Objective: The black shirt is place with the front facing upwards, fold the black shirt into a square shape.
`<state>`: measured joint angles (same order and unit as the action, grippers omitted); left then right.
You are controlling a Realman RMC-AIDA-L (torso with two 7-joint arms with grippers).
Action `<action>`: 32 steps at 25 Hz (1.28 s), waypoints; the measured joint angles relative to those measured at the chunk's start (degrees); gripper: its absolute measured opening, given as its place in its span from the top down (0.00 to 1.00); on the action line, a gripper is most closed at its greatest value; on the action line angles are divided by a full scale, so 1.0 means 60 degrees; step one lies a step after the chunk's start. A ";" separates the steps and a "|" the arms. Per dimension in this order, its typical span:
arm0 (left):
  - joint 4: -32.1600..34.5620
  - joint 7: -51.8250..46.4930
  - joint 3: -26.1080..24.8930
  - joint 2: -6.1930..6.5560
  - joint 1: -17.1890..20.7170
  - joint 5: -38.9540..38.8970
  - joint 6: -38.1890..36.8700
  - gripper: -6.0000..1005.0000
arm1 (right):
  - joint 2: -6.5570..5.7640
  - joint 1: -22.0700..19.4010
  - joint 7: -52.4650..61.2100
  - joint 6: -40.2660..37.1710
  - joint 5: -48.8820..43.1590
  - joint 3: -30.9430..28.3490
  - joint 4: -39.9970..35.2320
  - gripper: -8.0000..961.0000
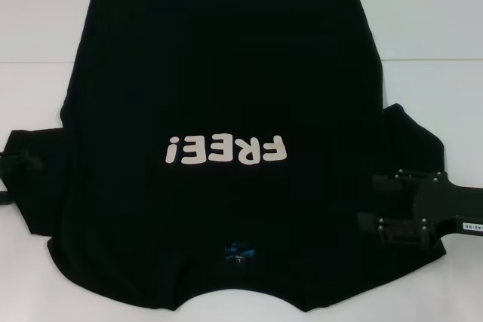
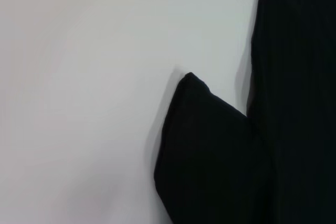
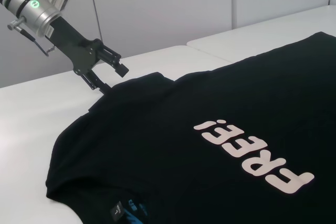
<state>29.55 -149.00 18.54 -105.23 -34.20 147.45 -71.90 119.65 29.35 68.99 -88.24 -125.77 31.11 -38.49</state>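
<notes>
The black shirt [image 1: 219,88] lies flat and face up on the white table, collar towards me, with cream "FREE!" lettering [image 1: 226,150] and a small blue mark [image 1: 238,253] by the collar. My left gripper [image 1: 23,162] is at the shirt's left sleeve. In the right wrist view the left gripper [image 3: 107,76] is open, its lower finger at the sleeve's edge. The left wrist view shows that sleeve [image 2: 210,150] beside the shirt body [image 2: 299,77]. My right gripper [image 1: 370,201] is open, low over the right sleeve [image 1: 411,141].
The white table [image 1: 430,28] extends past the shirt at the back and both sides, with a seam [image 1: 430,61] across it. A grey wall [image 3: 157,9] stands behind the table in the right wrist view.
</notes>
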 joint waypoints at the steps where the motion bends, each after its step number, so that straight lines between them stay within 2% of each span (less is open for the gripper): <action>1: -0.0004 0.0002 0.0013 -0.0007 -0.0012 0.0002 0.0023 0.07 | -0.0001 0.0000 0.0000 0.0000 0.0001 0.0000 0.0000 0.19; 11: -0.0018 0.0050 0.0052 -0.0137 -0.0171 0.0009 0.0131 0.10 | -0.0006 0.0006 -0.0008 0.0010 0.0001 0.0000 0.0000 0.19; 21: 0.0074 0.0090 0.0092 -0.0109 -0.0181 0.0048 0.0141 0.14 | -0.0004 0.0015 -0.0015 0.0016 0.0000 0.0000 -0.0006 0.19; 29: 0.0144 0.0211 0.0162 -0.0156 -0.0199 0.0058 0.0131 0.37 | 0.0008 0.0039 -0.0008 0.0019 0.0001 -0.0001 -0.0030 0.19; 32: 0.0144 0.0210 0.0163 -0.0144 -0.0201 0.0036 0.0097 0.51 | 0.0009 0.0045 -0.0006 0.0027 0.0000 -0.0001 -0.0030 0.19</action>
<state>30.41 -147.74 19.51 -106.10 -35.40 147.66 -71.32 119.70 29.63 68.96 -88.08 -125.77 31.11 -38.67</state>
